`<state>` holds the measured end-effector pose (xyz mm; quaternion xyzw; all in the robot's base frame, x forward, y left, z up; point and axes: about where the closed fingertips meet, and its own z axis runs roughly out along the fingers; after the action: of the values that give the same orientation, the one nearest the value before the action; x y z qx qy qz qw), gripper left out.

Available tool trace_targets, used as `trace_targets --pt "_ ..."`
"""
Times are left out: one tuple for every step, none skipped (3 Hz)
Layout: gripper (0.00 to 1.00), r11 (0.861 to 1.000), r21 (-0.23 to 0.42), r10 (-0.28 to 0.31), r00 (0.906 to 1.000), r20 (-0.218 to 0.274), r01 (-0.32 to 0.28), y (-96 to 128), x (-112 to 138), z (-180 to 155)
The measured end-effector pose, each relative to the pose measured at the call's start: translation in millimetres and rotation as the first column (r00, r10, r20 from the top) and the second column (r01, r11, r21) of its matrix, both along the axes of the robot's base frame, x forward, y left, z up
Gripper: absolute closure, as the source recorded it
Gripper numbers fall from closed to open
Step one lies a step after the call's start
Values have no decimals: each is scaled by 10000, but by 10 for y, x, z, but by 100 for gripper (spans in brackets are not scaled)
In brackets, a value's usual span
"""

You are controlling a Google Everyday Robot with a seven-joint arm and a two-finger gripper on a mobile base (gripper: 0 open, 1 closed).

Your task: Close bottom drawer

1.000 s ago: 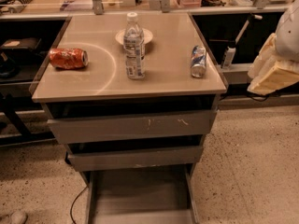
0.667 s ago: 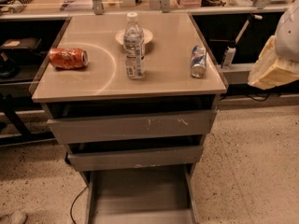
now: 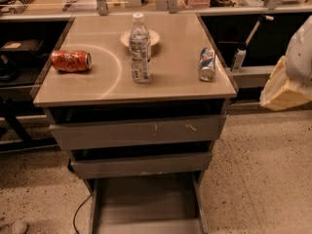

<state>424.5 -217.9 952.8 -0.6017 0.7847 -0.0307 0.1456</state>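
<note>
The bottom drawer (image 3: 146,206) is the lowest and narrowest grey metal drawer of the cabinet. It is pulled far out toward me, its shallow tray is empty, and its low plain front panel (image 3: 146,226) sits at the lower edge of the view. Above it are the mid-width drawer (image 3: 141,165) and the widest drawer (image 3: 139,132) with pale scratch marks, both slightly out. My gripper is partly in view. Only a white and tan part of it shows at the right edge, well apart from the drawers.
The cabinet top (image 3: 170,77) holds a water bottle (image 3: 140,50), a small white plate (image 3: 152,37), a red can (image 3: 71,61) on its side and a blue-silver can (image 3: 207,64). Dark shelves flank the cabinet. A cable (image 3: 78,213) lies on the speckled floor at left.
The gripper at the right edge has shifted slightly downward. The drawers and the things on the cabinet have not moved.
</note>
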Motion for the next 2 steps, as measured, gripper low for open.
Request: trace_targets --pt "100 9994 -20 -338 9975 -620 338 28 -277 -537" --pt "100 9979 -129 -643 9841 -1655 631 25 -544 -1326"
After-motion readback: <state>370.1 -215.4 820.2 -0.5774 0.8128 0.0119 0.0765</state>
